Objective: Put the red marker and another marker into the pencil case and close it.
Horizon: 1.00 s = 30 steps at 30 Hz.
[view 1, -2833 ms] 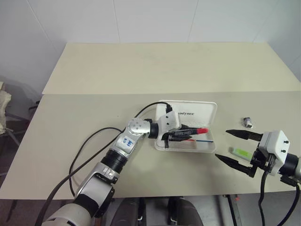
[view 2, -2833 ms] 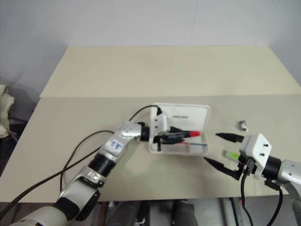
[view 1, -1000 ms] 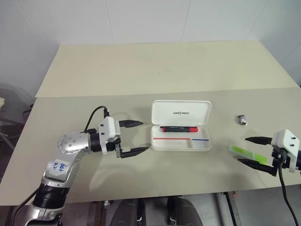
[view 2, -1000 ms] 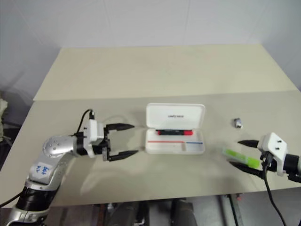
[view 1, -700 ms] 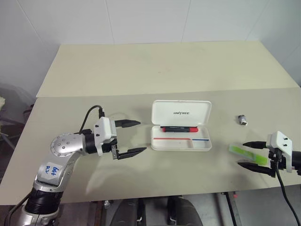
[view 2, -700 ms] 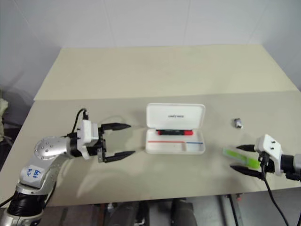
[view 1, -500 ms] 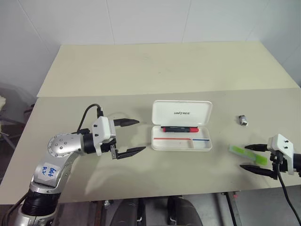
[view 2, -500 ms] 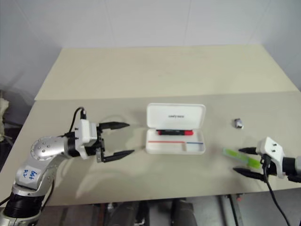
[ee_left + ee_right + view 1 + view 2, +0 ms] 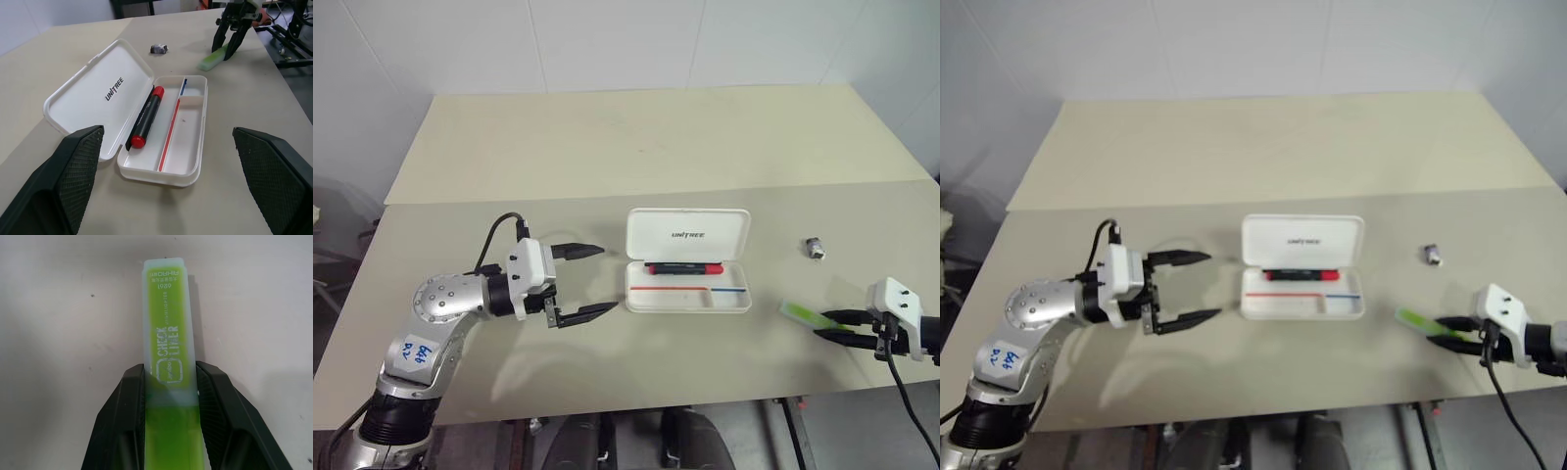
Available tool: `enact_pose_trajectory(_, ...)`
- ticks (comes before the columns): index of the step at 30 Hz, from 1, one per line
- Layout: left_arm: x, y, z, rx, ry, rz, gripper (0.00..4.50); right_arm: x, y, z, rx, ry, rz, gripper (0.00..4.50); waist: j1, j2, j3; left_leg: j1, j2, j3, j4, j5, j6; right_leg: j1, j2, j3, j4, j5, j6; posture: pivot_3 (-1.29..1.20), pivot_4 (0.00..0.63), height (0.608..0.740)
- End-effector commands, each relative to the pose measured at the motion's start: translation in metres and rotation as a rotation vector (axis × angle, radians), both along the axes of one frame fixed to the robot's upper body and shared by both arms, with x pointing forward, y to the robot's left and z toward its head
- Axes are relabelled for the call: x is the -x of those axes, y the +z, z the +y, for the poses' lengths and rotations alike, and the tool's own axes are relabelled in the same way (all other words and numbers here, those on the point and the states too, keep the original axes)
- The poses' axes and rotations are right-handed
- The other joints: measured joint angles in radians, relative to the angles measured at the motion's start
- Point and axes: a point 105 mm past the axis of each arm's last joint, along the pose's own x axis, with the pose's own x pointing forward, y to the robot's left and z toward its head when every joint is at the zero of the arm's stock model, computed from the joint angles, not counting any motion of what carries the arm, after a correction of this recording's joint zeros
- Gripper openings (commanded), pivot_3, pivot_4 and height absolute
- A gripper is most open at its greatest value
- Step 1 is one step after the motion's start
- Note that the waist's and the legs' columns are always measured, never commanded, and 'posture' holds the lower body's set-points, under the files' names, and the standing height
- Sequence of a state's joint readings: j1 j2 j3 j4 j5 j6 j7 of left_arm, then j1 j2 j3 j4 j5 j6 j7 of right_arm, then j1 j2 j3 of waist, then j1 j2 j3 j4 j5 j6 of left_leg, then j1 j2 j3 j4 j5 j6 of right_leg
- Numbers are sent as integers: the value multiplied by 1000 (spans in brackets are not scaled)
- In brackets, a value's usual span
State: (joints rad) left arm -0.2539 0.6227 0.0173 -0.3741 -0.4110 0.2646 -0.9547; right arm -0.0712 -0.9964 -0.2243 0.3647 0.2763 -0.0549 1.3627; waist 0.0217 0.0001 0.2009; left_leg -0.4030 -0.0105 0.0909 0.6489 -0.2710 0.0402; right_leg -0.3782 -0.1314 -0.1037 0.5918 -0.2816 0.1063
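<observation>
A: Where does the pencil case sit?

B: On the desk, about midway along its near half and set back from the near edge. Its lid is swung up and back toward the far edge, with the black lettering showing on the inside.

A: And the red marker?

B: It lies inside the case, in the long compartment against the hinge, parallel to the lid, its red cap toward the right edge of the desk. A thin red and blue line runs along the divider next to it.

A: The other marker?

B: The lime-green marker is near the desk's right near corner, well apart from the case. The right hand is closed on it, one black finger pressed to each side of the barrel, and the free end sticks out past the fingertips toward the case. I cannot tell whether it rests on the surface or is just above it.

A: The left hand?

B: Spread wide and holding nothing, just to the left of the case, fingers pointing toward it.

A: Anything else out there?

B: A small grey metallic object lies between the case and the right edge.
</observation>
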Motion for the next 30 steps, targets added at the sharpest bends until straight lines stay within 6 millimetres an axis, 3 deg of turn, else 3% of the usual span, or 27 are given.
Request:
enact_pose_trajectory(1,1,8,-3,18,-23,-41,4500,-3,10,11,-17,28,-45,1083,1,0,0,0,0,0,0,0,0,0,0,0,0,0,0,0,150,740)
enact_pose_trajectory(9,-2,2,-6,21,-34,-41,4500,-20,65,20,-7,78,-202,1083,2,1,0,0,0,1,0,0,0,-1,0,0,0,0,0,0,150,740)
enact_pose_trajectory(15,-1,-4,-3,4,-39,-36,4500,-27,90,58,-34,213,-251,1083,2,1,0,-1,0,0,0,0,0,-1,0,0,0,0,0,0,150,740)
enact_pose_trajectory(16,-1,-5,-2,1,-40,-35,4500,-27,92,63,-39,228,-251,1083,2,1,0,-1,0,0,0,0,0,-1,0,0,0,0,0,0,150,740)
enact_pose_trajectory(23,1,-17,10,-38,-26,-11,4500,-36,90,149,-113,405,-230,1083,-3,1,0,-3,1,1,-1,0,-1,-5,0,1,0,0,0,0,150,740)
enact_pose_trajectory(30,2,-29,28,-78,28,21,4500,-41,78,196,-140,499,-214,1083,2,1,0,-8,1,3,-1,-1,-1,-12,-1,0,2,0,-1,0,150,740)
